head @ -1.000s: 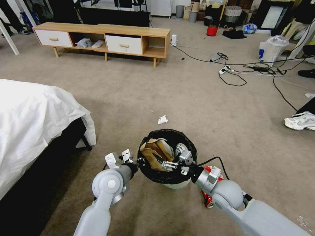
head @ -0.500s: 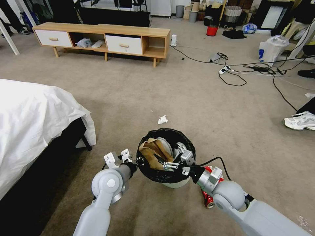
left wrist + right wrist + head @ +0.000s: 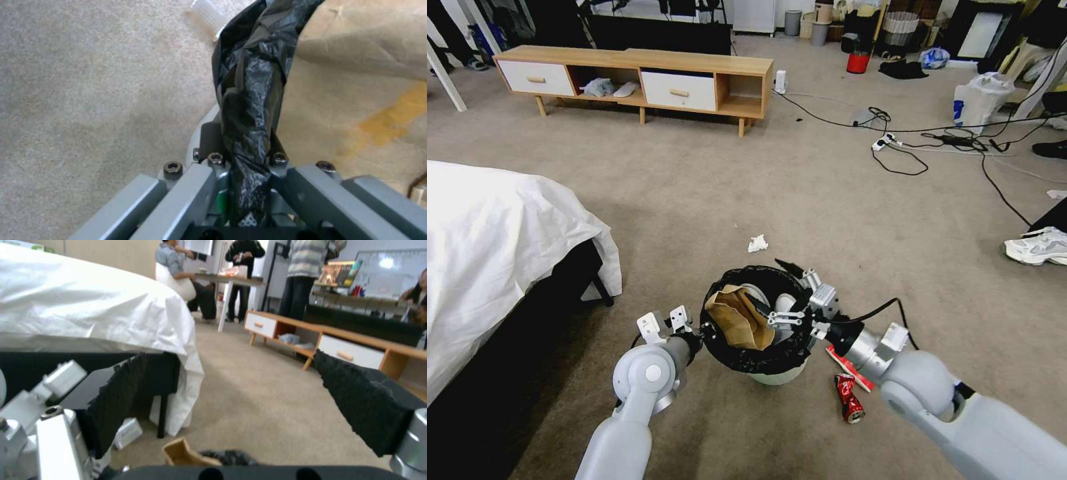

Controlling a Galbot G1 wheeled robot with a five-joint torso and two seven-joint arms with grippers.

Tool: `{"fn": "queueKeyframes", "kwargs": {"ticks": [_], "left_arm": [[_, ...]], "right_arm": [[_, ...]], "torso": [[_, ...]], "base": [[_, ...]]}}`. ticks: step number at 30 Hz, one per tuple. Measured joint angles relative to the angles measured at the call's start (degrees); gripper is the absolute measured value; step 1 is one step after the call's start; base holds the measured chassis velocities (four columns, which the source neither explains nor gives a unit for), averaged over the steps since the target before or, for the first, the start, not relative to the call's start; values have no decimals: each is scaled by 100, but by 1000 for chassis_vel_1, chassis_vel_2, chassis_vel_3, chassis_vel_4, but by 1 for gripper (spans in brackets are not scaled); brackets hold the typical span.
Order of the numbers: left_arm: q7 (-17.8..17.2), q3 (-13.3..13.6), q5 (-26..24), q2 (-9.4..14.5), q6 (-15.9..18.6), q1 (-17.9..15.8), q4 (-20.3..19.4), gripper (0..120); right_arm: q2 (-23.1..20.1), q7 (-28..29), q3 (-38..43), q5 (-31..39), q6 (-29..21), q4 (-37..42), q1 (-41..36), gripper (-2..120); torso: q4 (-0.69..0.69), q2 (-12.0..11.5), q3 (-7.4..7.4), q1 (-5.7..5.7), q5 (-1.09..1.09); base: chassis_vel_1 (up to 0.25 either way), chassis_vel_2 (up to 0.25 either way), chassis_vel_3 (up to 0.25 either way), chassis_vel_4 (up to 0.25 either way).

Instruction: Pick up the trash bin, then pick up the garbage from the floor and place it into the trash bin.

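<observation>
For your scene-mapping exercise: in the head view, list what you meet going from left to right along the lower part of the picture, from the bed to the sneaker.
Bed → left end effector → paper bag in the bin → right end effector → can → sneaker.

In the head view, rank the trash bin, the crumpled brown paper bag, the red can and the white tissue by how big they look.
1. trash bin
2. brown paper bag, inside the bin
3. red can on the carpet
4. white tissue, farther from the camera, so its rank below the can is unsure.
</observation>
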Motion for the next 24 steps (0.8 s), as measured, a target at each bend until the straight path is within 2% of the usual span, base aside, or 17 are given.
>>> {"fn": "queueKeyframes", "kwargs": {"ticks": [8,15,17,19,24], "left_arm": [[66,-34,208,-24,-7,44,74,2],[98,-79,315,-17,-14,149,11,2],[98,-79,315,-17,-14,149,11,2],[106,-92,362,28,-18,211,-64,2],[145,-116,435,88,-39,274,-115,2]], "right_arm": [[-348,-3,518,46,-12,331,-271,100],[-856,-18,1920,59,-12,699,-1255,100],[-856,-18,1920,59,-12,699,-1255,100],[-997,-20,2590,63,-15,780,-1772,100],[-1016,-16,3054,51,-43,855,-2189,100]], "torso": [[1,0,0,0,0],[-1,0,0,0,0],[-1,0,0,0,0],[0,0,0,0,0],[0,0,-1,0,0]], "base": [[0,0,0,0],[0,0,0,0],[0,0,0,0],[0,0,0,0],[0,0,0,0]]}}
